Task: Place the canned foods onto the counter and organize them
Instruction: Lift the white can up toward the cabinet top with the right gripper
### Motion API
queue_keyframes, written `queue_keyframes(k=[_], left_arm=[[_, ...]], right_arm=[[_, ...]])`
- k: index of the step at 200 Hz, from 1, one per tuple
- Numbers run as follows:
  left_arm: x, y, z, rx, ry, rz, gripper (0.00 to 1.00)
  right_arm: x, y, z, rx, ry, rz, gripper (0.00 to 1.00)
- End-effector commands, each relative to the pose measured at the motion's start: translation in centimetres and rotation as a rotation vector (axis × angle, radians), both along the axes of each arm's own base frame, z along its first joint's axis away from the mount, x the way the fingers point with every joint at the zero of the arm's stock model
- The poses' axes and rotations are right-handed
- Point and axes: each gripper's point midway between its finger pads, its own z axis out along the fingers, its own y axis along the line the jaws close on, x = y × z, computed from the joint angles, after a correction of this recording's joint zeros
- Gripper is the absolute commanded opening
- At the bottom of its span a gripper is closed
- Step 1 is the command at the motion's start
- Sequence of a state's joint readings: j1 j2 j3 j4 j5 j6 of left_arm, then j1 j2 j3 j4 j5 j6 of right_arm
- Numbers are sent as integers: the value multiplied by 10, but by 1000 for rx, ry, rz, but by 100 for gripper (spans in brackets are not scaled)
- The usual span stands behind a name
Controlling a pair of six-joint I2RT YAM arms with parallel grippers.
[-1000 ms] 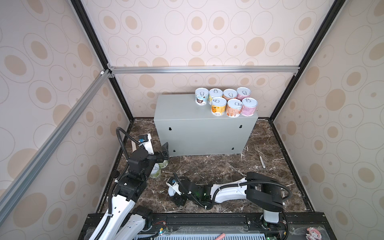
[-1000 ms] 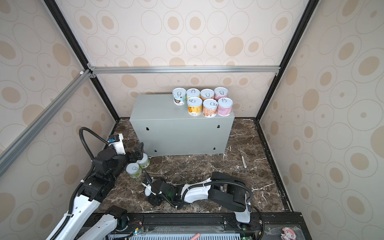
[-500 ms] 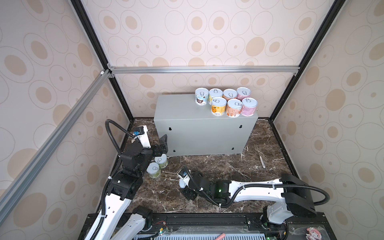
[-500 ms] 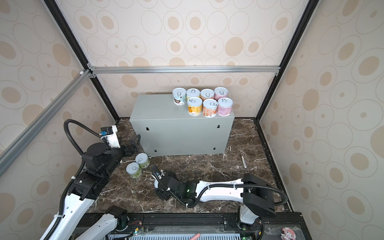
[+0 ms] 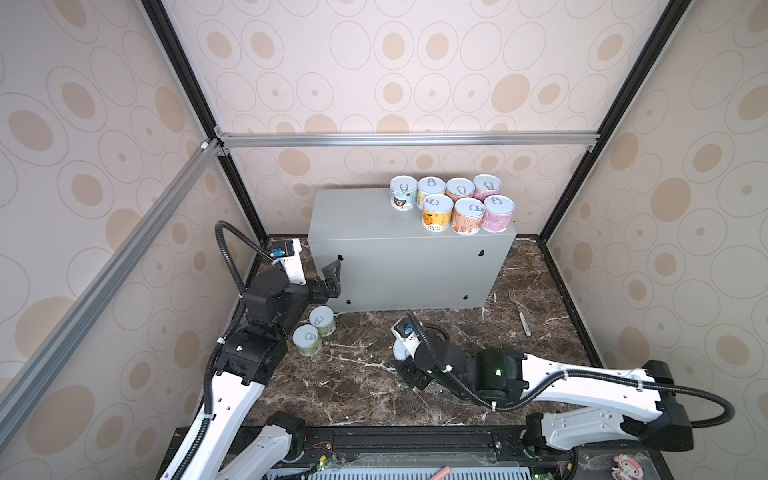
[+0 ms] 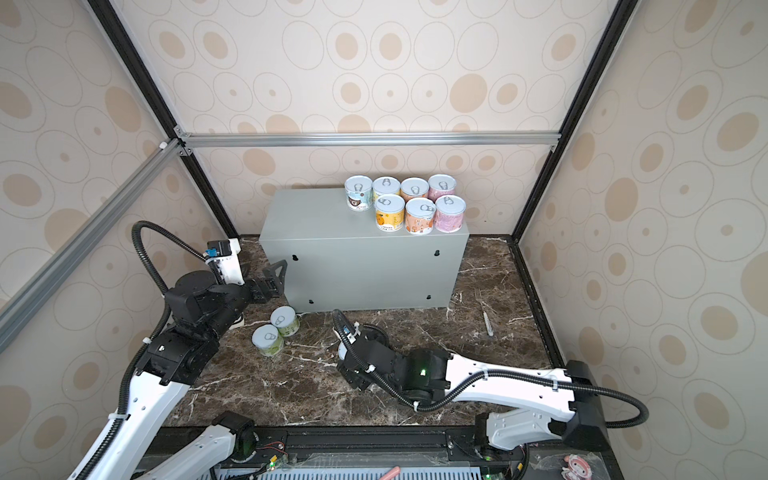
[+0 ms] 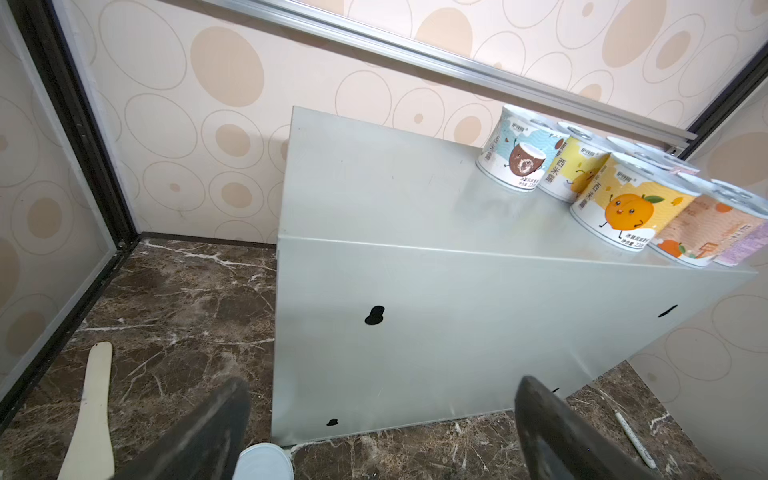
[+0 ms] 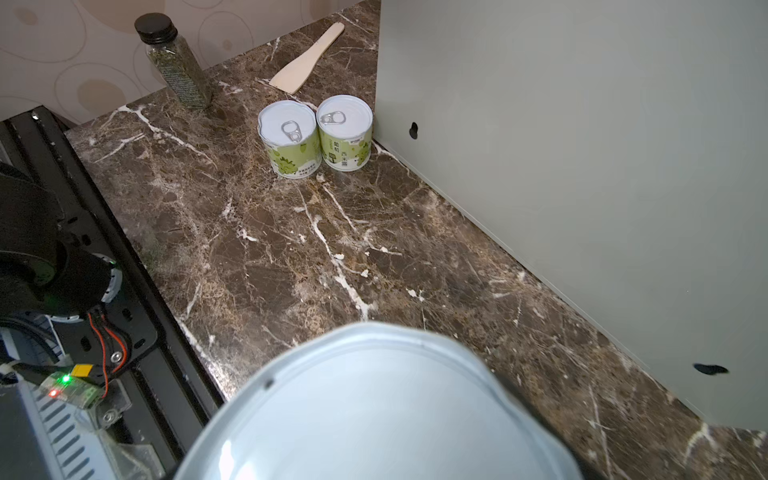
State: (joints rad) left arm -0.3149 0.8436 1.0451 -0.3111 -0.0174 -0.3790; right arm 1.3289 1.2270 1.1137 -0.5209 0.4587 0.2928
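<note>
Counter point(image 5: 374, 232), seven cans point(image 5: 468, 214) — marble point(image 5: 365, 386), two green cans point(image 5: 322, 322) — right pincer point(image 5: 405, 360), one can point(image 8: 374, 407)

Beige wallpapered walls point(image 5: 415, 62) printed with tan ovals are enclosing a dark brown, white-veined marble desk point(image 5: 353, 386) (soft, even light is falling); black corner posts point(image 5: 183, 70) and silver aluminium rails point(image 5: 407, 139) are framing them.

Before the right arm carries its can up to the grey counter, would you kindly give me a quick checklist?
1. Right gripper jaws closed on the held can: ok.
2. Held can's label colour: cannot tell, only its lid shows.
3. Bare space on the counter beside the blue can: ok.
4. Left gripper open, empty: ok.
5. Two green cans upright, well apart from the held can: ok.
</note>
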Motion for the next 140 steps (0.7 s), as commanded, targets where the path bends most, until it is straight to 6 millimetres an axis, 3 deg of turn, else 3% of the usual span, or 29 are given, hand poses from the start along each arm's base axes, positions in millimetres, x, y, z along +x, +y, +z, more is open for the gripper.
queue_keyframes(k=[1, 64, 140], left_arm=[[-1, -2, 28, -23, -49, -17, 99], [10, -10, 40, -30, -67, -39, 99], [24, -17, 33, 35, -44, -63, 99]], right_arm=[[0, -27, 33, -5, -9, -52, 64], [-1, -65, 85, -15, -48, -92, 63], [11, -59, 129, -64, -117, -100, 63]])
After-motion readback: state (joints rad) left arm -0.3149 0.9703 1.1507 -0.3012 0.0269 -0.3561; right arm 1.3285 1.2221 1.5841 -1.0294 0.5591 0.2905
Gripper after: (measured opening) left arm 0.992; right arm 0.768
